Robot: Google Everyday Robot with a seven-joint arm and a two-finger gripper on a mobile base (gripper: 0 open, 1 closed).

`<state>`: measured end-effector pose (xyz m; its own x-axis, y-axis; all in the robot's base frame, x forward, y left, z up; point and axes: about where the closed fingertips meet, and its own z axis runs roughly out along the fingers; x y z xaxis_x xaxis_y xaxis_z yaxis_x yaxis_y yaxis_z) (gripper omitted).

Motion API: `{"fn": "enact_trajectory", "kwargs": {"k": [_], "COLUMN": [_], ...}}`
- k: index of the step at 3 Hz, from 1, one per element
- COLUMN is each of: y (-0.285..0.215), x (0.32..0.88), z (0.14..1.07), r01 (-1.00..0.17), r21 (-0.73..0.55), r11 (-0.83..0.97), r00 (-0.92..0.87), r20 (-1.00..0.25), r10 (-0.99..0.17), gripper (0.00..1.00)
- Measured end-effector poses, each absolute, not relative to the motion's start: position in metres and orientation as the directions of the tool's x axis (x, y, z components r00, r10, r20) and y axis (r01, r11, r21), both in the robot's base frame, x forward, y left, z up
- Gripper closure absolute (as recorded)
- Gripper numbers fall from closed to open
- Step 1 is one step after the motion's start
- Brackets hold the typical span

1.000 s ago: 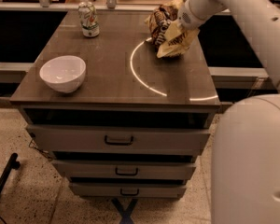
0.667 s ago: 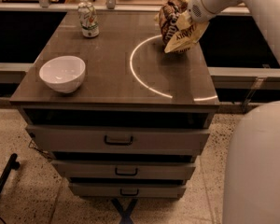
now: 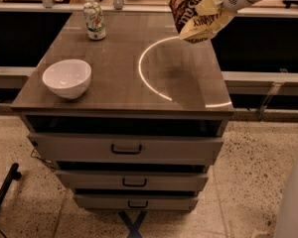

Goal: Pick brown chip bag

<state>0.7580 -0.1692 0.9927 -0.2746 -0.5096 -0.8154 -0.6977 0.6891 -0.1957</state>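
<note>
The brown chip bag (image 3: pixel 196 11), glossy dark brown with white lettering and a yellow-tan lower part, hangs in the air above the far right corner of the table (image 3: pixel 124 90). My gripper (image 3: pixel 216 1) is at the top right of the view, shut on the bag's right side and holding it clear of the tabletop. The white arm reaches in from the right edge. The bag's top runs out of the frame.
A white bowl (image 3: pixel 67 77) sits at the table's front left. A green-and-white drink can (image 3: pixel 95 20) stands at the back left. Several drawers with dark handles (image 3: pixel 126 148) are below the tabletop. A counter runs behind the table.
The gripper has lifted the chip bag off the tabletop and raised it up and to the right. The bowl and can have not moved.
</note>
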Motion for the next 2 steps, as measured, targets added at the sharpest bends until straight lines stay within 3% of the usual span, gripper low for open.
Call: {"fn": "enact_trajectory", "kwargs": {"k": [2], "y": [-0.127], "x": [0.731], "z": [1.023], "r01": [-0.848], "r21": [-0.199], "r11": [0.492], "r00": [-0.071], "r20": [-0.876], "r10": [-0.477], "gripper": [1.00]}}
